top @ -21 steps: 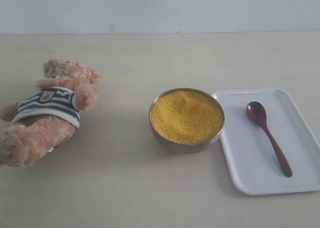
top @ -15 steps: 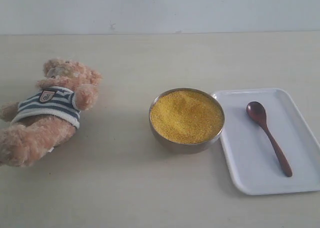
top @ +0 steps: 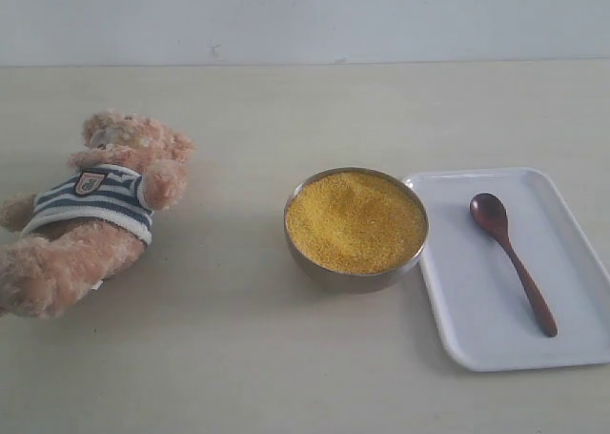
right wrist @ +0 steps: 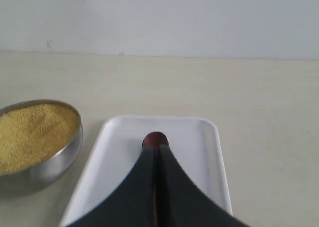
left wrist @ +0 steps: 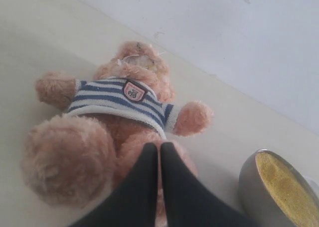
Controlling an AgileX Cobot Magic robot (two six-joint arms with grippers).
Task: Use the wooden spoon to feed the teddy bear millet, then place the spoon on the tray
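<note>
**Q:** Beige tabletop (top: 286,377), white wall (top: 305,14) behind. What's laid out?

**A:** Teddy bear (top: 91,210) lies on its back at the left. Steel bowl (top: 343,279) of millet (top: 355,219) stands between it and the white tray (top: 477,310), just beside the tray. Wooden spoon (top: 510,258) lies on that tray.

**Q:** Your grippers?

**A:** My left gripper (left wrist: 159,147), over the bear's legs, and my right gripper (right wrist: 155,149), above the tray and hiding the spoon's handle, are both pressed closed and empty.

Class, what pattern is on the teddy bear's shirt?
Navy-and-white stripes, with a small badge on the chest of the teddy bear; clearest in the left wrist view.
</note>
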